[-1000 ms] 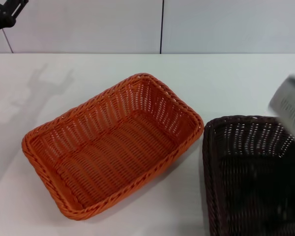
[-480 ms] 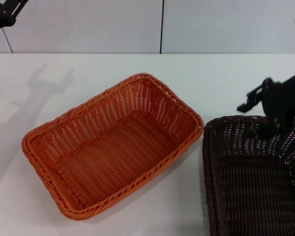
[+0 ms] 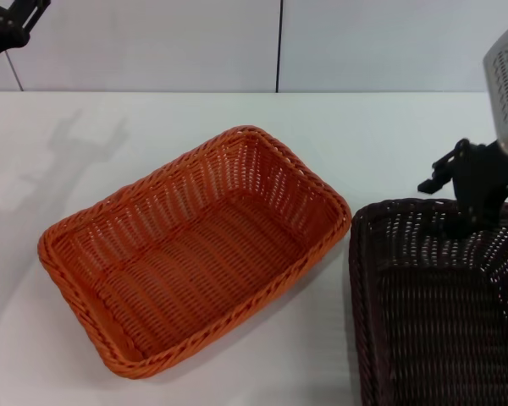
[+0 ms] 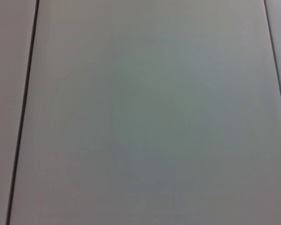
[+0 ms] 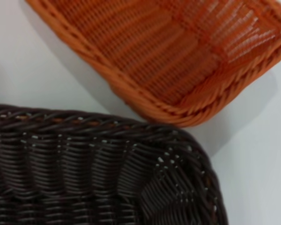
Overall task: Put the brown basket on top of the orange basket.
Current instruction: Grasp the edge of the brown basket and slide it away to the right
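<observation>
The orange basket (image 3: 195, 254) lies empty on the white table, a little left of the middle. To its right, the brown basket (image 3: 440, 313) sits on the table, cut off by the picture's right and lower edges. My right gripper (image 3: 472, 222) reaches down onto the far rim of the brown basket, its dark body just above the weave. The right wrist view shows a corner of the brown basket (image 5: 107, 173) close up and the orange basket (image 5: 178, 56) beyond it, with a strip of table between them. My left gripper (image 3: 4, 25) is parked high at the far left.
The white table (image 3: 389, 135) runs back to a pale panelled wall (image 3: 279, 42). The left wrist view shows only wall panels (image 4: 145, 112) with dark seams.
The right arm swung from over the brown basket to its far rim, then shifted slightly right. Neither basket has moved, and the left arm stays put.
</observation>
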Action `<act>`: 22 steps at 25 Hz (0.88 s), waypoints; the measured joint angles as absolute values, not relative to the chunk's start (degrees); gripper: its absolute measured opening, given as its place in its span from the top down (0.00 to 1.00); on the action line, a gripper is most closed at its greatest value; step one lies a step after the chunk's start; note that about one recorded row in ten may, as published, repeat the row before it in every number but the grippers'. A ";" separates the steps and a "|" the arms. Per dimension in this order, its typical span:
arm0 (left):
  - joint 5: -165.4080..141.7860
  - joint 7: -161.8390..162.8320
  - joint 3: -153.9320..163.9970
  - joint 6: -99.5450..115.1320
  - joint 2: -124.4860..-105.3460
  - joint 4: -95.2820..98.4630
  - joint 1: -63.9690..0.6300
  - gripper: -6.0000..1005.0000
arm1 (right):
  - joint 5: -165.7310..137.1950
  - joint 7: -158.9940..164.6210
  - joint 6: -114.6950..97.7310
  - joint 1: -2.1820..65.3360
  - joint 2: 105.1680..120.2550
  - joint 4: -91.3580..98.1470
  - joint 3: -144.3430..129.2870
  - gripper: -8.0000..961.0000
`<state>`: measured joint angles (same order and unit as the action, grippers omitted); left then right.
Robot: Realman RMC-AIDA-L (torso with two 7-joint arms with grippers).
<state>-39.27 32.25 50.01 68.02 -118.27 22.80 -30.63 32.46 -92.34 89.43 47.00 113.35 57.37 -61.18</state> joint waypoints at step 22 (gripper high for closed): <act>-38.64 30.29 49.39 67.96 -118.06 20.74 -31.60 0.19 | 29.71 -93.51 88.64 48.45 112.68 52.78 -61.31 0.62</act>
